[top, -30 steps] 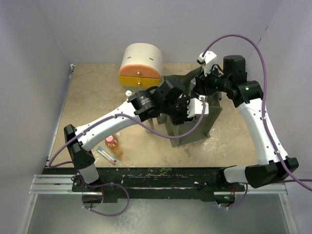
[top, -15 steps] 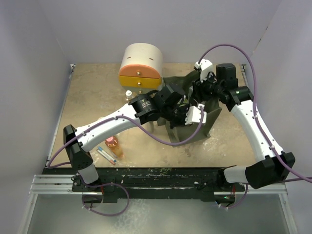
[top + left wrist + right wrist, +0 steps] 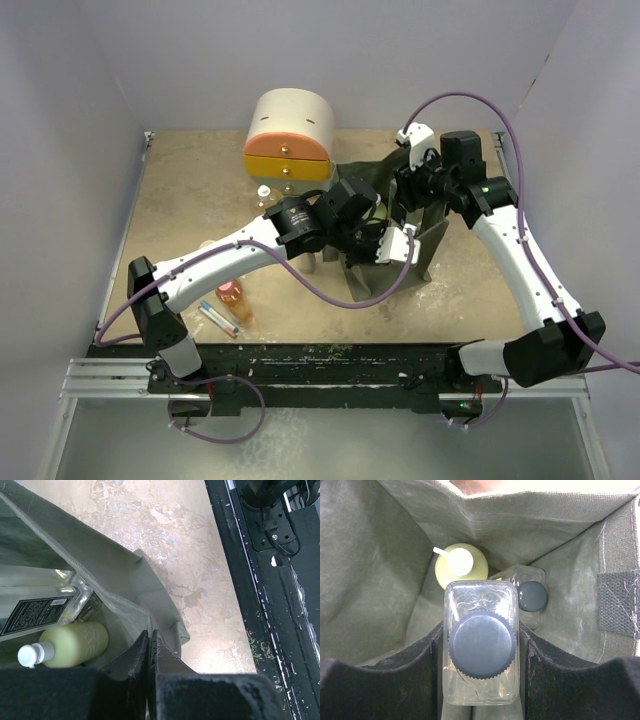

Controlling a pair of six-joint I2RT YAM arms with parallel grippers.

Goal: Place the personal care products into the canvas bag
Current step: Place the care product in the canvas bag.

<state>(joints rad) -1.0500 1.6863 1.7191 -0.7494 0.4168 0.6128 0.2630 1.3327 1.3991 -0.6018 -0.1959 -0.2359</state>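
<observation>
The olive canvas bag point(image 3: 425, 250) stands open at the table's middle. My left gripper point(image 3: 148, 632) is shut on the bag's near rim point(image 3: 120, 575), with fabric pinched between the jaws. My right gripper point(image 3: 481, 630) is shut on a clear square black-capped bottle point(image 3: 481, 645) and holds it upright inside the bag point(image 3: 370, 570). Below it lie a pale green pump bottle point(image 3: 462, 565) and a second clear black-capped bottle point(image 3: 532, 597). On the table at the left are an orange pink-capped bottle point(image 3: 232, 297), a slim grey bottle point(image 3: 218, 318) and a small white-capped bottle point(image 3: 264, 192).
A round cream, orange and yellow drawer unit point(image 3: 290, 135) stands at the back, just left of the bag. Both arms cross above the bag. The black base rail point(image 3: 330, 360) runs along the near edge. Grey walls close in the left, right and back sides.
My left gripper went from open to shut on the bag's rim. My right arm moved lower with the bottle.
</observation>
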